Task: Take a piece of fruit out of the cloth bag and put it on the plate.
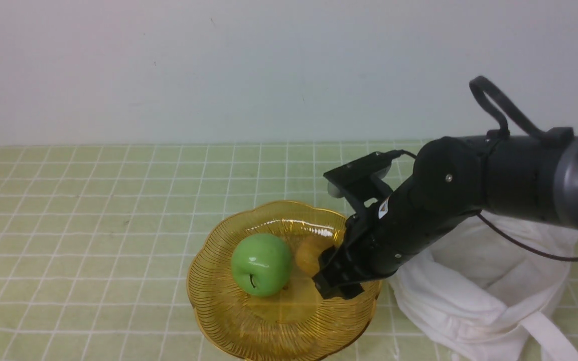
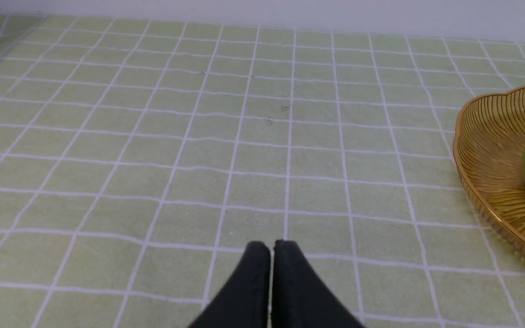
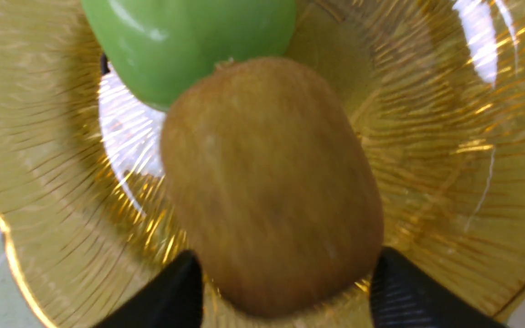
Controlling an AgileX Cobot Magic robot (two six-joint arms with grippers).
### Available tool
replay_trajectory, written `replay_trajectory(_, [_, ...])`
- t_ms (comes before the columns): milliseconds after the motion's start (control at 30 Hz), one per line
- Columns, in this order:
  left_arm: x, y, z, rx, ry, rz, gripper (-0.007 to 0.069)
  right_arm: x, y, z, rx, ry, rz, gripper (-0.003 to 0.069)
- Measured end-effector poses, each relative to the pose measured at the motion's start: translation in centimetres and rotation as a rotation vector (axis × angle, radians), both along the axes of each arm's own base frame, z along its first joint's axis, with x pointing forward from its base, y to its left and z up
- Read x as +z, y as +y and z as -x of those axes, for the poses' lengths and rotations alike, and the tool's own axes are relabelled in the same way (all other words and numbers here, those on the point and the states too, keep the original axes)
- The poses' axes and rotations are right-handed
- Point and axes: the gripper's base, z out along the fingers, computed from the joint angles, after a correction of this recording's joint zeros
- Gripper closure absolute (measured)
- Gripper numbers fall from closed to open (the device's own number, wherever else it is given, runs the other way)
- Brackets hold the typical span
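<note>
The piece of fruit [image 1: 308, 254], a small brownish oval, lies on the amber ribbed plate [image 1: 208, 311] and touches a glossy green apple [image 1: 261, 264]. My right gripper [image 1: 331, 277] reaches over the plate's right side from the white cloth bag [image 1: 479, 286]. In the right wrist view the fruit [image 3: 271, 182] fills the space between the two black fingers [image 3: 171, 296], with a thin strip of plate [image 3: 449, 159] showing beside each finger, so the gripper [image 3: 287, 273] stands open around it. My left gripper [image 2: 271, 246] is shut and empty over the tablecloth, left of the plate [image 2: 486, 150].
A green checked tablecloth [image 1: 93, 225] covers the table up to a white back wall. The bag's strap handles [image 1: 550, 331] trail toward the front right. The apple [image 3: 189, 41] sits just beyond the fruit.
</note>
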Motion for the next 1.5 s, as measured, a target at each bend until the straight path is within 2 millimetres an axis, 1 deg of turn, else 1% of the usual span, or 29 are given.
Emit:
replay_trajectory(67, [0.0, 0.0, 0.0, 0.000, 0.000, 0.000, 0.0632, -0.1, 0.0, -0.1, 0.002, -0.010, -0.001, 0.0116])
replay_trajectory(133, [0.0, 0.0, 0.0, 0.000, 0.000, 0.000, 0.0632, 0.0, 0.1, -0.2, 0.000, -0.023, -0.006, 0.0018])
replay_trajectory(200, [0.0, 0.0, 0.0, 0.000, 0.000, 0.000, 0.0632, 0.0, 0.1, -0.2, 0.002, -0.023, -0.005, -0.0011])
replay_trajectory(333, [0.0, 0.0, 0.0, 0.000, 0.000, 0.000, 0.0632, 0.0, 0.0, 0.0, 0.013, 0.001, 0.006, -0.0030])
replay_trajectory(433, [0.0, 0.0, 0.0, 0.000, 0.000, 0.000, 0.0632, 1.2, 0.1, 0.3, 0.053, 0.066, 0.027, -0.0017])
replay_trajectory(467, [0.0, 0.0, 0.0, 0.000, 0.000, 0.000, 0.0632, 2.0, 0.2, 0.4, 0.073, 0.086, 0.033, 0.0001])
replay_trajectory(500, [0.0, 0.0, 0.0, 0.000, 0.000, 0.000, 0.0632, 2.2, 0.2, 0.4, 0.077, 0.090, 0.035, 0.0006])
replay_trajectory(600, [0.0, 0.0, 0.0, 0.000, 0.000, 0.000, 0.0632, 6.1, 0.5, 0.5, 0.153, 0.136, 0.059, 0.0129])
replay_trajectory(633, [0.0, 0.0, 0.0, 0.000, 0.000, 0.000, 0.0632, 7.0, 0.6, 0.5, 0.161, 0.133, 0.057, 0.0165])
replay_trajectory(667, [0.0, 0.0, 0.0, 0.000, 0.000, 0.000, 0.0632, 7.4, 0.6, 0.4, 0.165, 0.127, 0.055, 0.0183])
replay_trajectory(700, [0.0, 0.0, 0.0, 0.000, 0.000, 0.000, 0.0632, 9.0, 0.7, 0.3, 0.162, 0.096, 0.040, 0.0263])
replay_trajectory(767, [0.0, 0.0, 0.0, 0.000, 0.000, 0.000, 0.0632, 10.3, 0.5, 0.5, 0.153, 0.069, 0.029, 0.0356])
replay_trajectory(833, [0.0, 0.0, 0.0, 0.000, 0.000, 0.000, 0.0632, 11.7, 0.0, 1.1, 0.140, 0.046, 0.016, 0.0451])
replay_trajectory(867, [0.0, 0.0, 0.0, 0.000, 0.000, 0.000, 0.0632, 13.0, -0.5, 1.8, 0.133, 0.021, 0.002, 0.0520])
replay_trajectory(900, [0.0, 0.0, 0.0, 0.000, 0.000, 0.000, 0.0632, 13.9, -0.9, 2.4, 0.129, 0.000, -0.009, 0.0566])
replay_trajectory(933, [0.0, 0.0, 0.0, 0.000, 0.000, 0.000, 0.0632, 14.1, -1.0, 2.5, 0.128, -0.006, -0.011, 0.0566])
replay_trajectory(967, [0.0, 0.0, 0.0, 0.000, 0.000, 0.000, 0.0632, 15.2, -1.5, 3.2, 0.123, -0.030, -0.020, 0.0613])
replay_trajectory(1000, [0.0, 0.0, 0.0, 0.000, 0.000, 0.000, 0.0632, 16.2, -2.2, 3.9, 0.117, -0.057, -0.026, 0.0638])
replay_trajectory(1033, [0.0, 0.0, 0.0, 0.000, 0.000, 0.000, 0.0632, 17.7, -3.3, 5.2, 0.103, -0.103, -0.031, 0.0659])
replay_trajectory(1067, [0.0, 0.0, 0.0, 0.000, 0.000, 0.000, 0.0632, 18.2, -3.6, 5.6, 0.099, -0.117, -0.033, 0.0662])
replay_trajectory(1133, [0.0, 0.0, 0.0, 0.000, 0.000, 0.000, 0.0632, 19.5, -4.9, 7.0, 0.076, -0.161, -0.033, 0.0669])
replay_trajectory(1200, [0.0, 0.0, 0.0, 0.000, 0.000, 0.000, 0.0632, 21.0, -6.6, 8.8, 0.036, -0.221, -0.030, 0.0671])
replay_trajectory(1233, [0.0, 0.0, 0.0, 0.000, 0.000, 0.000, 0.0632, 21.9, -8.1, 10.2, 0.002, -0.273, -0.013, 0.0671])
replay_trajectory(1267, [0.0, 0.0, 0.0, 0.000, 0.000, 0.000, 0.0632, 22.3, -9.1, 11.0, -0.024, -0.306, -0.001, 0.0671])
replay_trajectory(1300, [0.0, 0.0, 0.0, 0.000, 0.000, 0.000, 0.0632, 22.6, -10.1, 11.8, -0.056, -0.337, 0.020, 0.0671])
replay_trajectory(1333, [0.0, 0.0, 0.0, 0.000, 0.000, 0.000, 0.0632, 22.8, -10.5, 12.2, -0.066, -0.349, 0.016, 0.0671])
replay_trajectory(1367, [0.0, 0.0, 0.0, 0.000, 0.000, 0.000, 0.0632, 22.9, -11.6, 13.0, -0.097, -0.380, 0.039, 0.0671])
replay_trajectory(1433, [0.0, 0.0, 0.0, 0.000, 0.000, 0.000, 0.0632, 23.2, -14.1, 15.4, -0.168, -0.454, 0.059, 0.0671])
replay_trajectory(1500, [0.0, 0.0, 0.0, 0.000, 0.000, 0.000, 0.0632, 22.9, -15.6, 16.9, -0.218, -0.486, 0.062, 0.0671])
